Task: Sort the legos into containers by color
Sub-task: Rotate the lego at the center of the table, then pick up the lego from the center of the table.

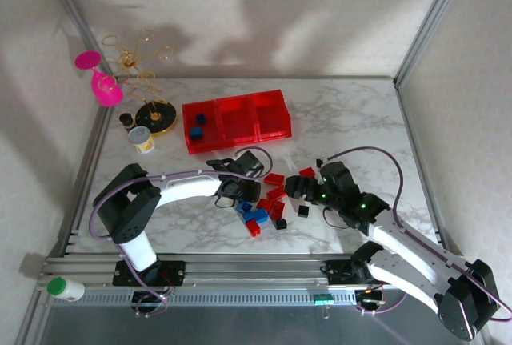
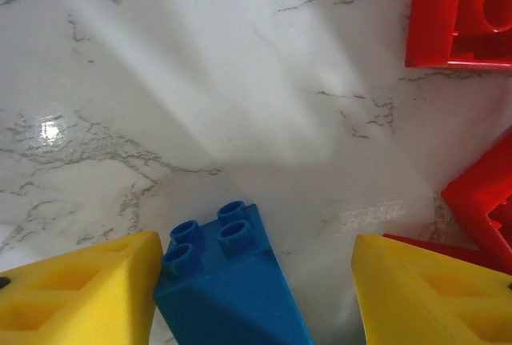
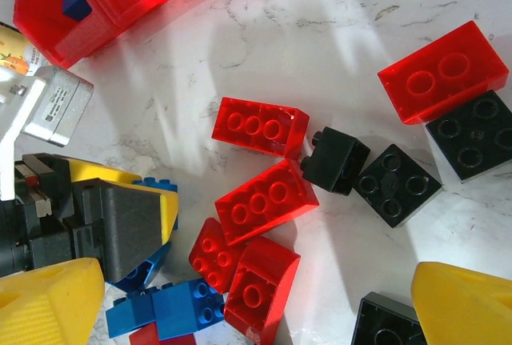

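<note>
A pile of red, blue and black legos lies on the marble table in front of the three joined red containers. The left bin holds a blue brick and a dark one. My left gripper is low at the pile's left edge, open. A blue brick lies between its yellow fingers, touching the left one, with a gap to the right one. My right gripper hovers open above red bricks and black bricks. Another blue brick lies nearby.
A yellow-and-white cup, a small dark jar, a gold wire stand on a dark disc and a pink goblet crowd the back left. A white bottle with a green cap lies on the near rail. Walls enclose the table.
</note>
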